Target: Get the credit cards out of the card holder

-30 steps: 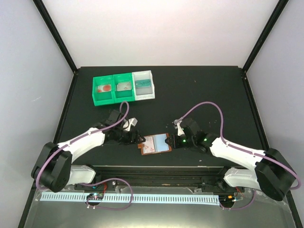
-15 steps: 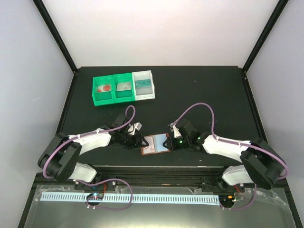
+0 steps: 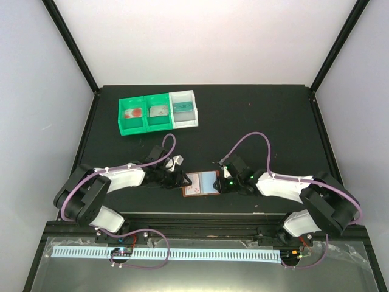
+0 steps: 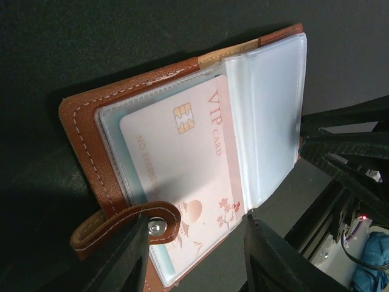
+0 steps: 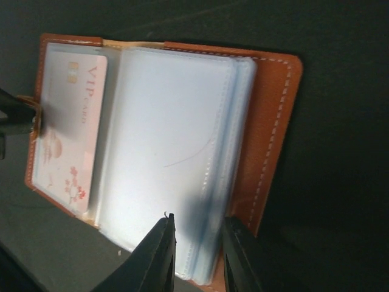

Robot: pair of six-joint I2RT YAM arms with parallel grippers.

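The card holder point(image 3: 201, 183) lies open on the surface point(image 3: 273, 121) by the near edge, with 1 pink credit card point(image 4: 182, 182) in its left pocket. The right claw point(image 5: 196, 255) stands slightly open at the clear sleeves' right edge. The left claw point(image 4: 194, 261) stands half open astride the strap point(image 4: 121, 222), gripping nothing.

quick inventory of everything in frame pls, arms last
card holder: 1, brown, lying open on the table between the grippers
credit card: 1 visible, pale pink, in the holder's half toward the left arm
clear sleeves: a stack, pale blue, on the holder's other half
strap tab: 1, brown with metal snap, over the card's corner
green bins: 2, far left of table
white bin: 1, right beside them
bin contents: red, grey and teal items, too small to identify
table: 1, black
left gripper: jaws apart, astride the holder's strap end
right gripper: jaws slightly apart, at the sleeves' edge
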